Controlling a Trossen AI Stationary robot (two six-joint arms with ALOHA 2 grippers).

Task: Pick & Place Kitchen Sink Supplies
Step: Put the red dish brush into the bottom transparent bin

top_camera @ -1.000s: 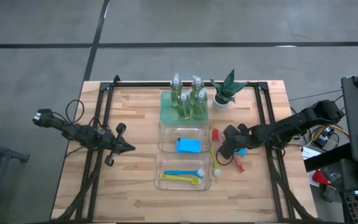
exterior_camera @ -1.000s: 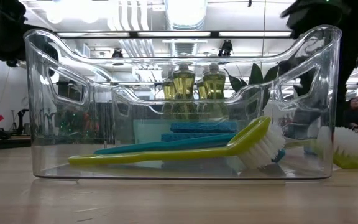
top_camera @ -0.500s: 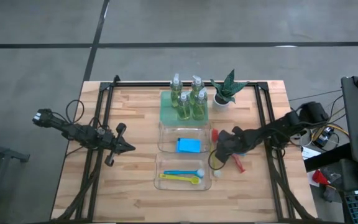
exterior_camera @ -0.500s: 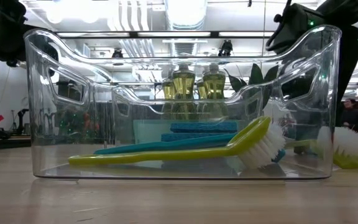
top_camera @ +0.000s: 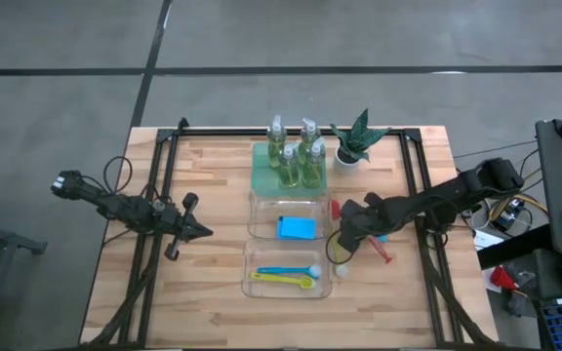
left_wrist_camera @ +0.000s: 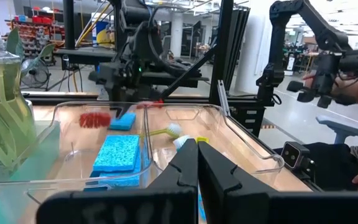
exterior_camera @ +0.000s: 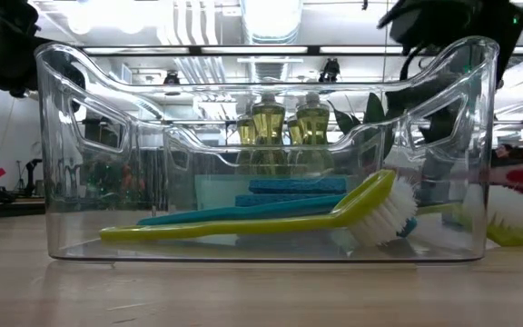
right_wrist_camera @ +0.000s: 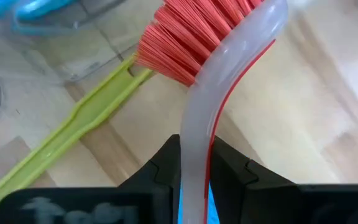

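Note:
My right gripper (top_camera: 347,231) hangs just right of the two clear bins and is shut on the red brush (top_camera: 364,234). Its red bristle head (right_wrist_camera: 191,34) points toward the far bin. A yellow-green brush (top_camera: 339,261) lies on the table beside it, white head toward the near edge. A blue sponge (top_camera: 296,227) lies flat in the far bin. A yellow-green brush and a teal brush (top_camera: 281,276) lie in the near bin. Several pump bottles (top_camera: 296,156) stand on the green tray. Another blue sponge (top_camera: 382,237) lies on the table under the right arm. My left gripper (top_camera: 203,232) is shut, hovering left of the bins. My right gripper pinches the red brush's clear, red-striped handle (right_wrist_camera: 196,134) between its two fingers, a short way behind the bristle head. The fingers (right_wrist_camera: 229,165) lie along the handle. The bristle head sticks out ahead of the fingertips, and the handle's free end (top_camera: 386,257) trails toward the right near corner.
The two clear bins (top_camera: 252,210) sit mid-table, one behind the other, with the green tray (top_camera: 261,174) beyond them. A small potted plant (top_camera: 357,138) stands at the far edge. Black frame rails (top_camera: 413,185) run along both table sides. Bare wood lies between my left gripper and the bins.
My right gripper has shifted a little toward the bins with the red brush. The brush's handle end has swung slightly toward the table's right edge. In the low view the gripper shows higher than before.

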